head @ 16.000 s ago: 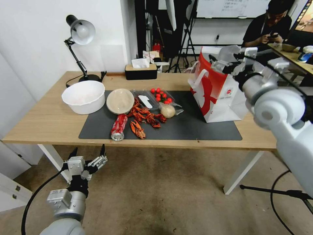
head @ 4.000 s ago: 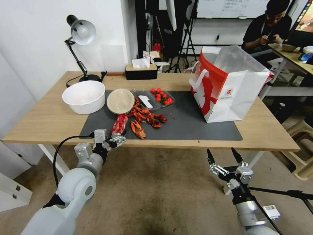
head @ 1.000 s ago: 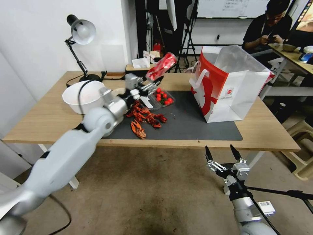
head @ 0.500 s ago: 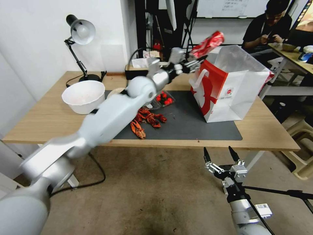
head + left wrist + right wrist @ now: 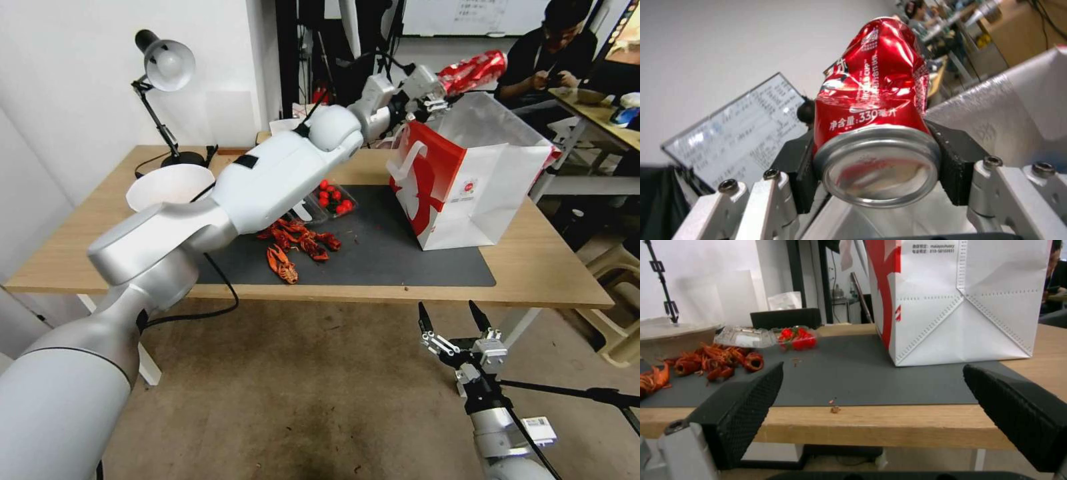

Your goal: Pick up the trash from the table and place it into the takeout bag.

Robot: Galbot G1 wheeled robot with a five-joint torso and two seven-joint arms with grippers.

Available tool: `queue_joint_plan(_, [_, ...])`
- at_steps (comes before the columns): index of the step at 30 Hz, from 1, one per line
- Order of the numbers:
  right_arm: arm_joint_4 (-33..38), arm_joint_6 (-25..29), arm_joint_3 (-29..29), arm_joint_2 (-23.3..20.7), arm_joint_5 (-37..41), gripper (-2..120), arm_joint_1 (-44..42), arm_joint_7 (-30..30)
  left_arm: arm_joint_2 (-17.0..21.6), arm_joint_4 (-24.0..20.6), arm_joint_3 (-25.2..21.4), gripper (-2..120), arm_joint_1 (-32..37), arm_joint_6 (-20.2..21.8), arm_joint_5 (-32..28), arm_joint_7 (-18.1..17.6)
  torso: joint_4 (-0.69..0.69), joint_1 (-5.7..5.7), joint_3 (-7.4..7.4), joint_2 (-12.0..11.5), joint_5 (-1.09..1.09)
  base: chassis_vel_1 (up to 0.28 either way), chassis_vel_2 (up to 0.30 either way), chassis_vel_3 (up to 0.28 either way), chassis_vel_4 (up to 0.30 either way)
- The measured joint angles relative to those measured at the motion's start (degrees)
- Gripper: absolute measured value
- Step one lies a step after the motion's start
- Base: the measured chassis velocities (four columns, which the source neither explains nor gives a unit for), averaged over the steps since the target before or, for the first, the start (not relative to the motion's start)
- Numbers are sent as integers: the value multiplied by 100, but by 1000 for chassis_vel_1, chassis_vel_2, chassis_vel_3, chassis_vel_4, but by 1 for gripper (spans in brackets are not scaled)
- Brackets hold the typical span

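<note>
Red soda can [image 5: 473, 69] in outstretched left gripper [image 5: 437, 93] above takeout bag [image 5: 467, 180]

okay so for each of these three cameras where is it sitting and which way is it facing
Head: high, facing down at the table; left arm holds the can above the bag, right tool low in front.
Left wrist: behind the left tool, facing along the can.
Right wrist: below table height, between open fingers, facing the bag.
Shared: bag.

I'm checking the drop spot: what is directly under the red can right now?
The can, clamped in the left gripper, hangs over the open takeout bag. A clear liner shows; the bag's walls hide any contents.
</note>
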Motion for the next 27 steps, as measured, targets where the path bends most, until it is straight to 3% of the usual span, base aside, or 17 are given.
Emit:
queue_joint_plan(5, [-2,0,-12,5,1,100,28,-2,-101,163,151,55,-132,-204,619,184,0,0,0,0,0,0,0,0,0])
queue_joint_plan(7, [-8,5,-21,16,15,100,44,-2,-117,221,241,66,-174,-264,760,211,0,0,0,0,0,0,0,0,0])
queue_joint_plan(15, [-9,26,-19,44,36,100,40,-7,63,191,253,95,-147,-243,637,85,0,0,0,0,-1,0,0,0,0])
queue_joint_plan(18, [-14,25,-37,45,36,100,61,-9,200,21,197,99,-87,-114,304,-18,0,0,0,0,-1,0,0,0,0])
queue_joint_plan(20, [-14,4,-82,45,33,100,105,-9,445,-340,129,100,-4,155,-310,-255,0,0,0,0,-2,0,0,0,0])
queue_joint_plan(23, [-14,-9,-107,43,28,100,125,-9,552,-504,94,100,41,275,-464,-376,1,0,0,0,-2,0,0,0,0])
queue_joint_plan(24, [-14,-27,-130,41,20,100,147,-7,687,-701,57,100,114,433,-590,-583,1,0,0,0,-2,0,0,0,0])
queue_joint_plan(25, [-20,-45,-168,34,-3,100,187,4,882,-1103,-5,100,308,801,-779,-1086,2,0,0,0,-2,0,0,0,0])
queue_joint_plan(26, [-20,-45,-168,34,-3,100,187,4,882,-1103,-5,100,308,801,-779,-1086,2,0,0,0,-2,0,0,0,0])
queue_joint_plan(27, [-21,-64,-196,27,-22,100,204,14,952,-1407,-76,100,489,1100,-975,-1691,0,0,0,0,-2,0,0,0,0])
